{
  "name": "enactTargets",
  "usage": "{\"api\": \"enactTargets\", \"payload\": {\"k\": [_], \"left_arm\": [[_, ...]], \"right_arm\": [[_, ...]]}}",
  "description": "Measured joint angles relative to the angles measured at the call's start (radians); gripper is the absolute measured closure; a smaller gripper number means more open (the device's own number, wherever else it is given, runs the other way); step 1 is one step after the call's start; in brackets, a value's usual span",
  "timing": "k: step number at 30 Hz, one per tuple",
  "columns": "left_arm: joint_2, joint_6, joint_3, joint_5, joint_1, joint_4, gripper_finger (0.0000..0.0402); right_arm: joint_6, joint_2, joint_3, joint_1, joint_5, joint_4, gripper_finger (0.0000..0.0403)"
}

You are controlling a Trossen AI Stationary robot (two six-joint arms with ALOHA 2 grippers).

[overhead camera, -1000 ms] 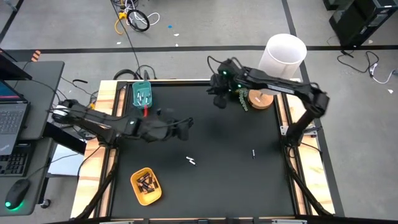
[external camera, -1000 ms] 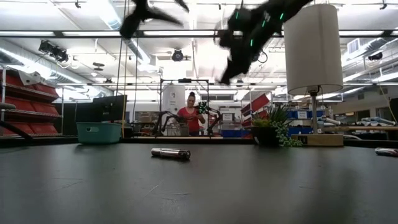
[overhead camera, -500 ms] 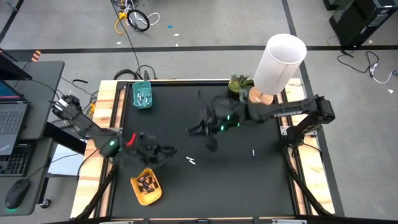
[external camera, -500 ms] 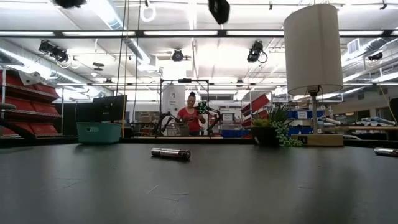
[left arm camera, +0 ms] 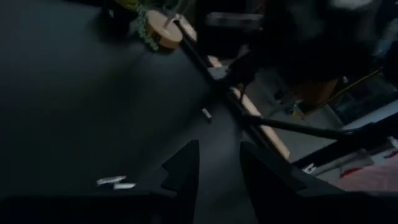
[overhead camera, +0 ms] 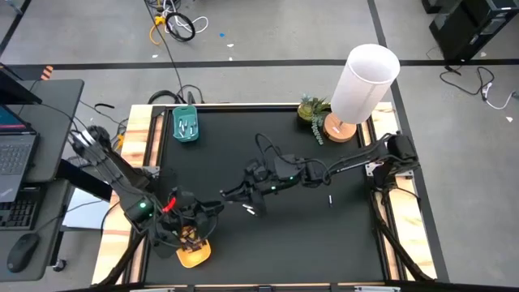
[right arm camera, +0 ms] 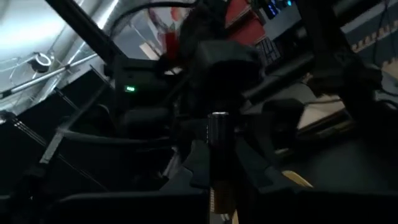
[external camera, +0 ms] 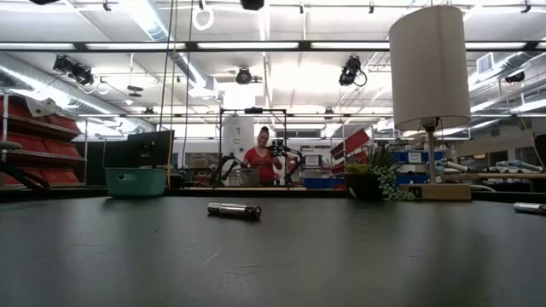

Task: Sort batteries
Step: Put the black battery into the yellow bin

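Observation:
My right gripper (overhead camera: 230, 195) hangs over the middle of the black table (overhead camera: 324, 243), shut on a dark battery (right arm camera: 217, 140) with an orange lower end. Close below it, two pale batteries (overhead camera: 251, 210) lie on the table, and a third battery (overhead camera: 330, 199) lies further right. My left gripper (overhead camera: 212, 209) is open with nothing between its fingers (left arm camera: 186, 168), just beyond the yellow oval tray (overhead camera: 199, 255). That tray holds dark batteries (overhead camera: 190, 237). The teal tray (overhead camera: 186, 126) at the far left holds pale batteries. My right gripper pinches the dark battery's middle (right arm camera: 217, 163) between its two fingers (right arm camera: 198, 167). The battery's metal-capped end (right arm camera: 217, 116) sticks out past them. The fingers reach in about level from the table's right side. The battery is lifted clear of the table.
A white-shaded lamp (overhead camera: 366, 77) on a wooden base and a small plant (overhead camera: 312, 113) stand at the far right corner. In the low view a battery (external camera: 234, 210) lies mid-table and another battery (external camera: 529, 207) at the right edge. A person (external camera: 258, 162) stands in the room behind.
My right gripper has swung from the far edge by the plant toward the table's middle and left, rolling as it went. My left gripper has swung from the table's left middle toward the near edge, ending by the yellow tray.

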Motion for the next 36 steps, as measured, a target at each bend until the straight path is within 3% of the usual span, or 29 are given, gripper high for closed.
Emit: {"api": "enactTargets", "payload": {"k": [5, 10, 18, 32, 36], "left_arm": [[0.051, 0.118, 0.001, -0.016, 0.004, 0.158, 0.0267], [0.074, 0.283, 0.001, -0.045, 0.027, 0.305, 0.0239], [0.075, 0.341, 0.001, -0.098, 0.056, 0.31, 0.0199], [0.075, 0.416, 0.001, -0.132, 0.075, 0.359, 0.0202], [0.075, 0.42, 0.001, -0.141, 0.085, 0.36, 0.0239]], "right_arm": [[0.013, 0.017, 0.0, 0.0, 0.005, 0.016, 0.0377], [0.012, 0.017, 0.0, 0.002, 0.01, 0.018, 0.0377], [0.013, 0.017, 0.0, 0.002, 0.023, 0.011, 0.0377], [-0.019, 0.015, 0.0, 0.002, 0.023, -0.058, 0.0377], [-0.016, 0.015, 0.0, 0.002, 0.023, -0.058, 0.0377]]}}
